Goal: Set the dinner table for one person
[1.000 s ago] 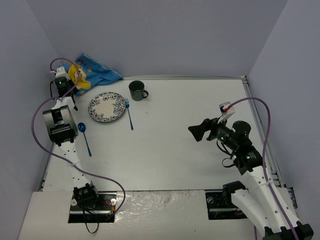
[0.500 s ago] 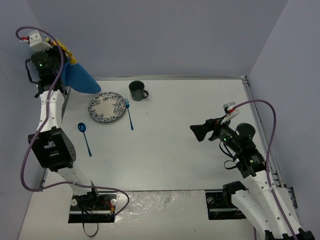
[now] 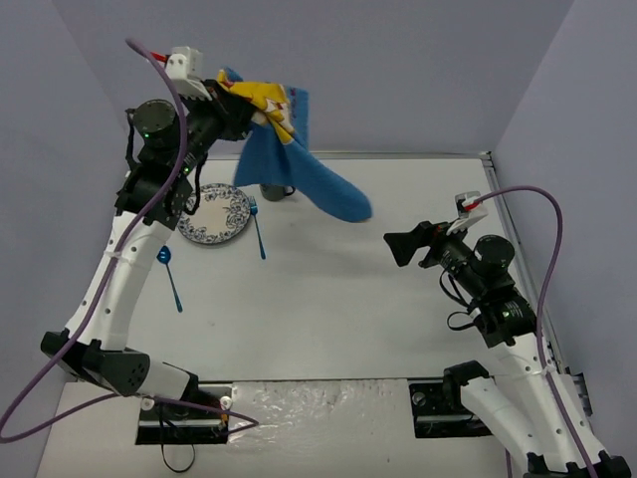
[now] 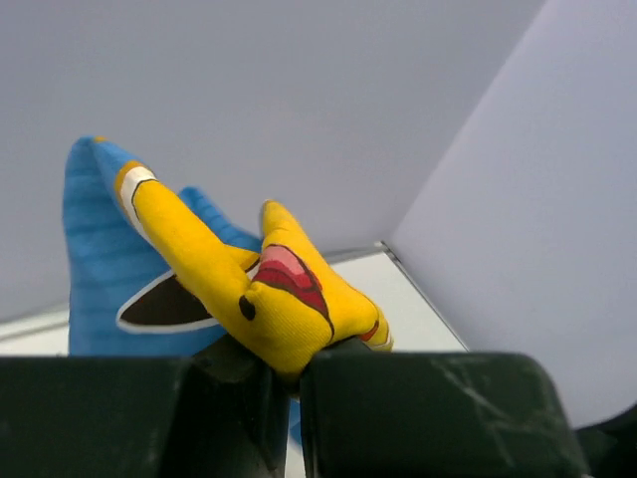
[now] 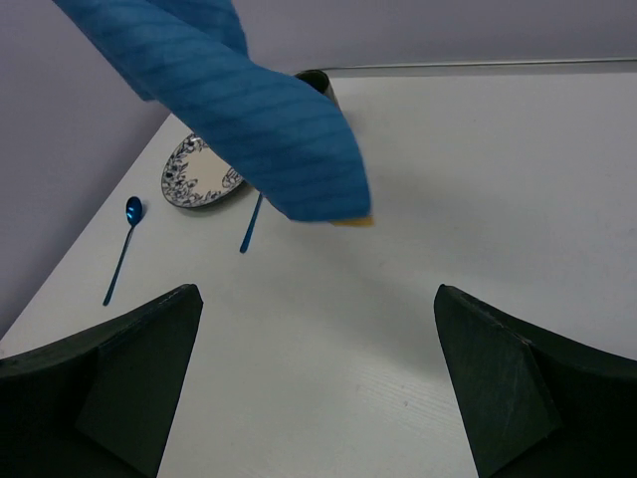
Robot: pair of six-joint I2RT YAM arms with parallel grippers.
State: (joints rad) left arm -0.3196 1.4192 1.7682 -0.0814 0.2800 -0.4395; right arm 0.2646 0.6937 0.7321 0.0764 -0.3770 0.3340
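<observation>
**Top external.** Left gripper: raised above the far left of the dinner table, fingers clamped on a blue cloth mat. The mat is hung from the fingers and draped down to their right. Below the fingers are listed a patterned plate, a blue fork just beside it, a blue spoon, and a dark mug partly hidden behind the mat. Right gripper: held over the table's right half, close to the mat's hanging end.

**Left wrist.** The mat's yellow printed corner is pinched between the fingers.

**Right wrist.** Fingers are spread wide, with nothing between them. The table is seen beneath, the mat's hanging end ahead, and the plate, fork and spoon ahead-left.
</observation>
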